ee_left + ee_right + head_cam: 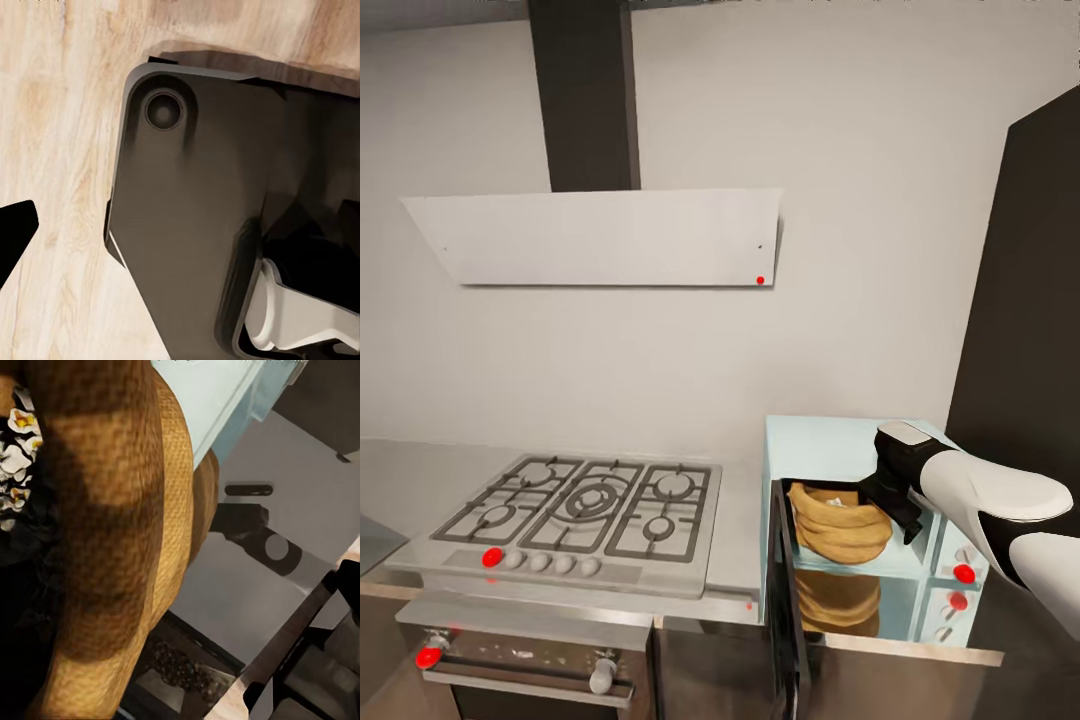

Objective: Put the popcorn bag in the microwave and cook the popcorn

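Countertop (735, 560) right end: microwave (830, 450) door open, popcorn bag (840, 522) inside, mouth tilted up-left; right gripper (895, 500) at bag, grip unclear; hob (585, 505) left.

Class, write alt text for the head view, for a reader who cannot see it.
A tan popcorn bag sits inside a pale blue microwave with its dark door swung open, and the robot's right pincer is at the bag's edge. To the left, a gas hob is set into the grey countertop under a white hood.
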